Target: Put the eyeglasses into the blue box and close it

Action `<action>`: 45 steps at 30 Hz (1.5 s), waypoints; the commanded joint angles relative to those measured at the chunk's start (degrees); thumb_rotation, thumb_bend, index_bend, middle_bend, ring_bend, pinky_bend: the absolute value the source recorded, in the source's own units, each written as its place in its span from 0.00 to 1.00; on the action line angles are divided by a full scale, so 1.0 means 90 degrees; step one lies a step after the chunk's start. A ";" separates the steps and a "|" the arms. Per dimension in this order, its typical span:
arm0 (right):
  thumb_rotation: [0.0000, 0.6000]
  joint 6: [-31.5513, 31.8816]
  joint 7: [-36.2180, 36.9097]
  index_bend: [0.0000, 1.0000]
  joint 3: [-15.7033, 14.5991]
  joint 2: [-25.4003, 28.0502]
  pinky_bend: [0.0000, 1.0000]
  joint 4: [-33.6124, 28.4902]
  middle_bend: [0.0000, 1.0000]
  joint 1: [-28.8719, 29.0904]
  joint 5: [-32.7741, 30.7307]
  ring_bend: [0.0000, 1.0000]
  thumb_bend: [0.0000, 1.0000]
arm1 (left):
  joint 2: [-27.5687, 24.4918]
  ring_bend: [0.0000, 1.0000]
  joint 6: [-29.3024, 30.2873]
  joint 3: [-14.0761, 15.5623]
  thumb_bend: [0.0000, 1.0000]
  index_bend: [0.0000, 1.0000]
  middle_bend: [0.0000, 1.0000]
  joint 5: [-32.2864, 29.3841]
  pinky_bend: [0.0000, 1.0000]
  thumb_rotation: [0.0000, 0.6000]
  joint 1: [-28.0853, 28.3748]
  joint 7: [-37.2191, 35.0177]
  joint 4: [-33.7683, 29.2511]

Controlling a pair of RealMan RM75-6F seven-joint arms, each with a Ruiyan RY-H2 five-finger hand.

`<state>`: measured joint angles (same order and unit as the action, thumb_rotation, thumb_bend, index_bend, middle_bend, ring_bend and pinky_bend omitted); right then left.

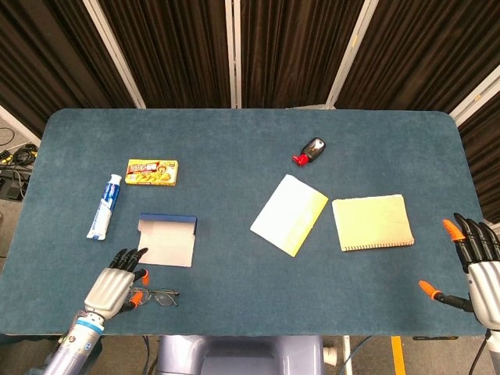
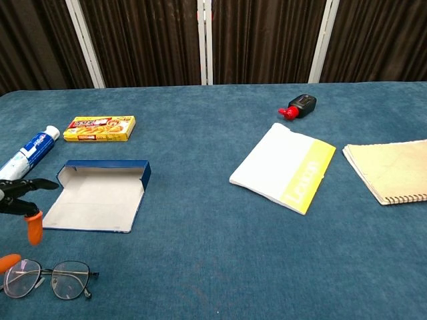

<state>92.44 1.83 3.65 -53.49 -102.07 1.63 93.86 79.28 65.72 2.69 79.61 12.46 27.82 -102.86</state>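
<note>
Fingers (image 2: 27,220) of left hand (image 1: 113,287) spread above eyeglasses (image 2: 52,279), blue box (image 2: 100,195) open

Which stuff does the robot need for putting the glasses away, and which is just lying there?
Needed:
thin-framed eyeglasses
open blue box
left hand

Just lying there:
toothpaste tube
yellow packet
black-and-red bottle
white-and-yellow booklet
spiral notebook
</note>
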 commanded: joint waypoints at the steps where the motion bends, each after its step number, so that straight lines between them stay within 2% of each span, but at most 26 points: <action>1: 1.00 -0.0015 0.0012 0.02 0.0000 0.0007 0.00 0.0004 0.00 0.0006 -0.0013 0.00 0.00 | 0.0144 0.00 -0.0041 0.0027 0.48 0.47 0.00 -0.0094 0.00 1.00 0.0022 0.0079 0.0088; 27: 1.00 -0.0059 0.0216 0.01 -0.0031 0.0063 0.00 0.0008 0.00 0.0025 0.0006 0.00 0.00 | 0.0854 0.00 -0.0107 0.0085 0.48 0.46 0.00 -0.0510 0.00 1.00 0.0147 0.0051 0.0674; 36: 1.00 -0.0060 0.0244 0.01 -0.0035 0.0074 0.00 0.0008 0.00 0.0030 0.0009 0.00 0.00 | 0.0929 0.00 -0.0067 0.0119 0.48 0.56 0.00 -0.0557 0.00 1.00 0.0178 0.0079 0.0755; 45: 1.00 -0.0054 0.0239 0.01 -0.0041 0.0070 0.00 -0.0013 0.00 0.0027 0.0013 0.00 0.00 | 0.0813 0.00 -0.0039 0.0141 0.49 0.59 0.00 -0.0511 0.00 1.00 0.0216 -0.0102 0.0693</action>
<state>91.95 3.97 3.29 -52.86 -102.19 1.87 93.97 86.75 65.26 3.97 74.83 14.35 27.10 -96.52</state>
